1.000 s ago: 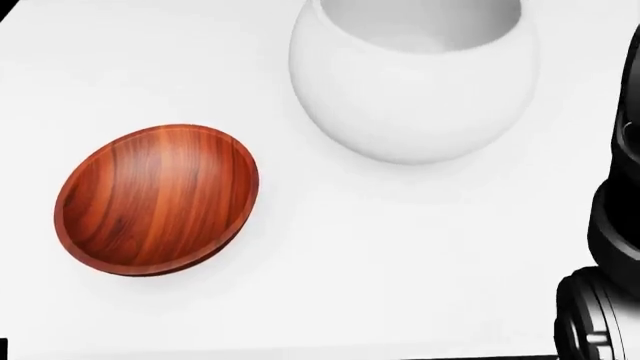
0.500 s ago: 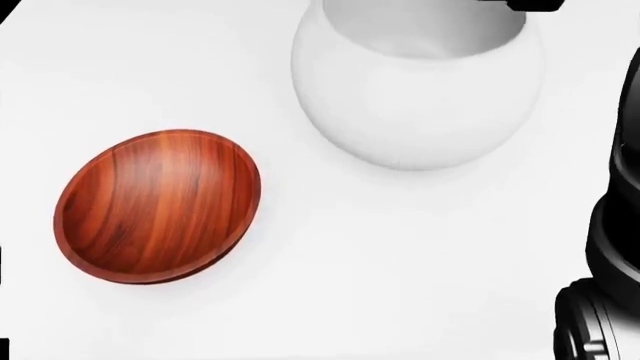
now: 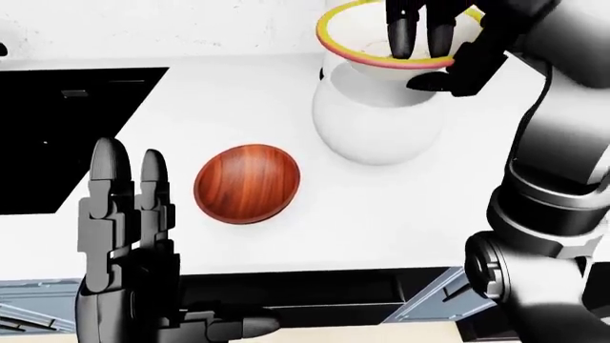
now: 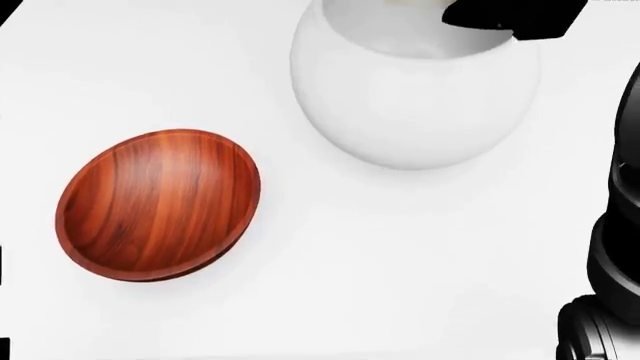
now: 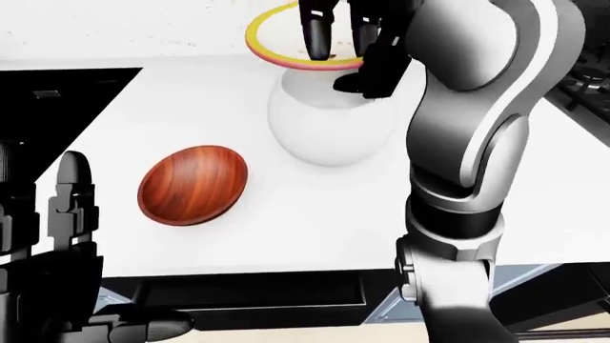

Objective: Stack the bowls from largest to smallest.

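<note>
Bowls first: your right hand (image 3: 420,43) has its fingers clamped over the rim of a shallow white bowl with a yellow-and-pink rim (image 3: 348,44), holding it just above the mouth of the large round white ceramic bowl (image 3: 377,125), which sits on the white counter (image 3: 381,214) at about 1 o'clock in the left-eye view. The small reddish-brown wooden bowl (image 4: 158,204) lies apart, at about 8 o'clock from the big one (and it sits upright, open side up). Your left hand (image 3: 124,214) is raised at the lower left, fingers straight and spread open, holding nothing. I judge you are mid-way, nesting the middle bowl. Next, lower it level into the white bowl and release, then go for the wooden one.
</note>
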